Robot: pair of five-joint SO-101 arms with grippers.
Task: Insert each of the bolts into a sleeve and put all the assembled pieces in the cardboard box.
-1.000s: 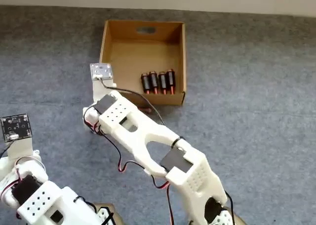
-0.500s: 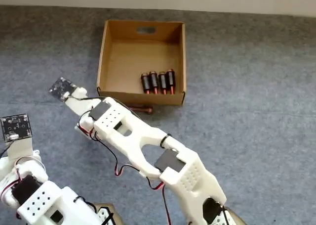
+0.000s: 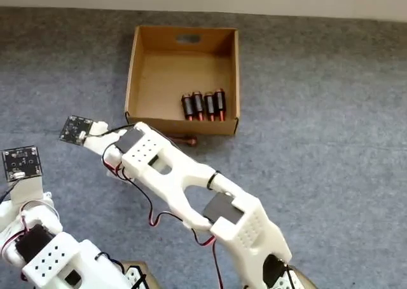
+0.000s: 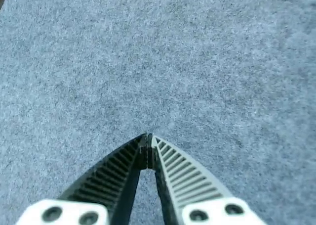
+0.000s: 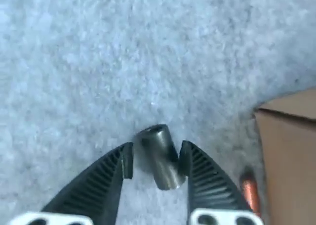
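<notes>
A dark sleeve lies on the grey carpet between the fingers of my right gripper. The jaws stand open, with a narrow gap only on the left side of the sleeve. A copper-coloured bolt lies close by, next to a corner of the cardboard box. From above, that bolt sits just in front of the cardboard box, and several assembled pieces lie inside by the front wall. The right arm covers the sleeve there. My left gripper is shut, with nothing in it, over bare carpet.
The right arm stretches diagonally from the bottom right to the box's front left corner. The left arm rests at the bottom left. Grey carpet covers the table around the box.
The right arm's wrist has swung left from the box's front left corner over the carpet, uncovering the bolt. The left arm has not moved.
</notes>
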